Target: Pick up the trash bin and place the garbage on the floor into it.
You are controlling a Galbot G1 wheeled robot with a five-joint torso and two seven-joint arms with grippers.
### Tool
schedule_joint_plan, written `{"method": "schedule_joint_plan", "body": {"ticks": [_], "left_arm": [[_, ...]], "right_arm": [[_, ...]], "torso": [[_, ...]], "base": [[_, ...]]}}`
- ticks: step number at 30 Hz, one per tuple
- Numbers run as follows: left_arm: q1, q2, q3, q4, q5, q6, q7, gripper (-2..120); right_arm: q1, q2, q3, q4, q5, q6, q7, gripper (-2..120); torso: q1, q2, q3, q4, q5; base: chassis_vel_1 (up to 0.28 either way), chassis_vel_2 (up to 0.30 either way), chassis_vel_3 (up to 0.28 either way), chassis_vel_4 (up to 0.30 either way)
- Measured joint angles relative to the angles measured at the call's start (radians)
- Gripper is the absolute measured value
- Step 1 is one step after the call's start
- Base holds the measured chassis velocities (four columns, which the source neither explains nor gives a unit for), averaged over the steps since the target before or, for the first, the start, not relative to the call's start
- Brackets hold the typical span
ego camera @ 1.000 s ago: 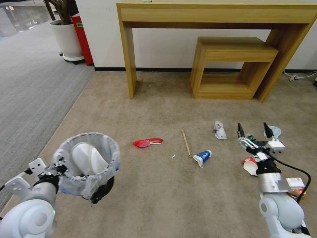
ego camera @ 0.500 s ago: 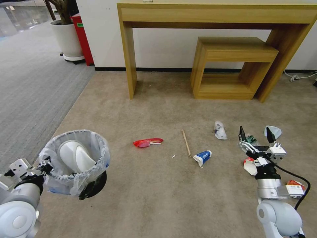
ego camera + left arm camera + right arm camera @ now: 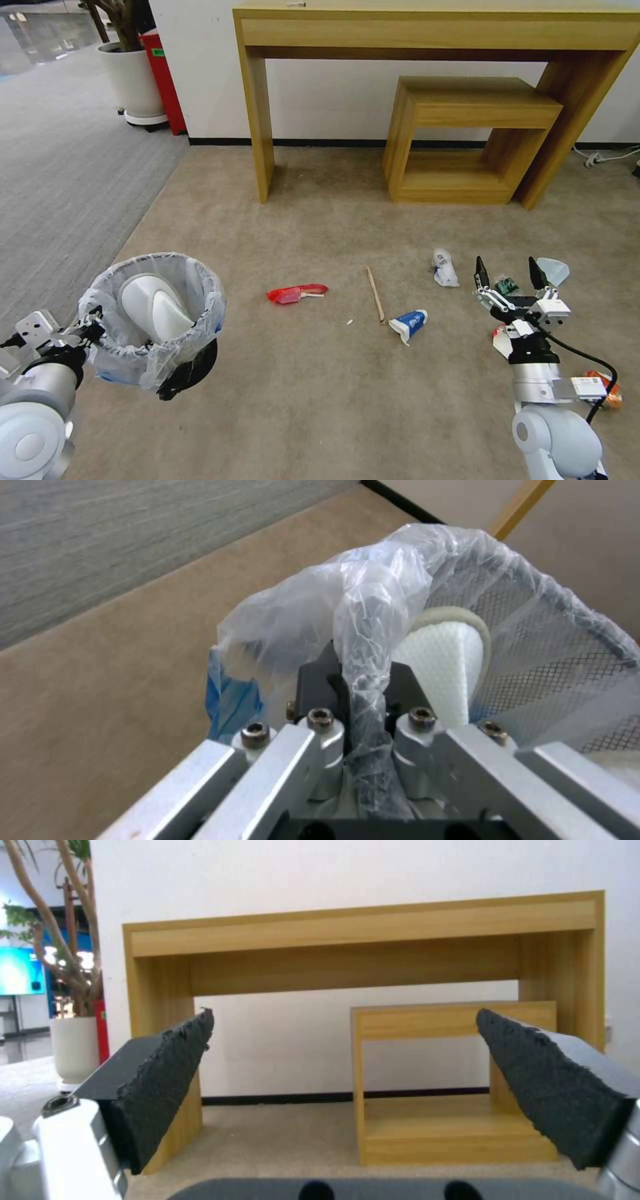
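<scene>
The right arm hides part of the red-white cup [image 3: 499, 337] and all but an edge of the orange can [image 3: 610, 395] — while the bag [image 3: 373, 630] wraps the left gripper [image 3: 363, 700], and the bin [image 3: 567, 630] is cut off.

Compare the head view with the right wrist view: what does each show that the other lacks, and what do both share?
Head view alone: the left gripper clamped on the trash bin, held off the floor, plus litter such as the red wrapper, wooden stick and blue-white cup.

Right wrist view alone: the rough black pads of its fingers, close up.

Both: the open right gripper, wooden tables, white plant pot.
</scene>
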Motion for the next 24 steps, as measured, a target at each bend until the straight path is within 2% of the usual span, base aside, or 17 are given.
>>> {"method": "schedule_joint_plan", "body": {"ticks": [9, 24], "left_arm": [[-0.002, 0.010, -0.006, -0.002, -0.013, 0.001, 0.005, 3], [0.002, -0.009, 0.005, -0.008, 0.000, 0.001, 0.005, 3]], "right_arm": [[0.003, 0.006, -0.002, -0.001, -0.006, -0.001, 0.000, 100], [0.006, -0.004, -0.005, -0.006, -0.002, 0.004, 0.010, 100]], "torso": [[0.000, 0.000, 0.000, 0.0002, 0.0000], [0.000, 0.000, 0.000, 0.0000, 0.0002]], "base": [[-0.263, 0.262, 0.265, -0.261], [-0.337, 0.337, 0.339, -0.342]]}}
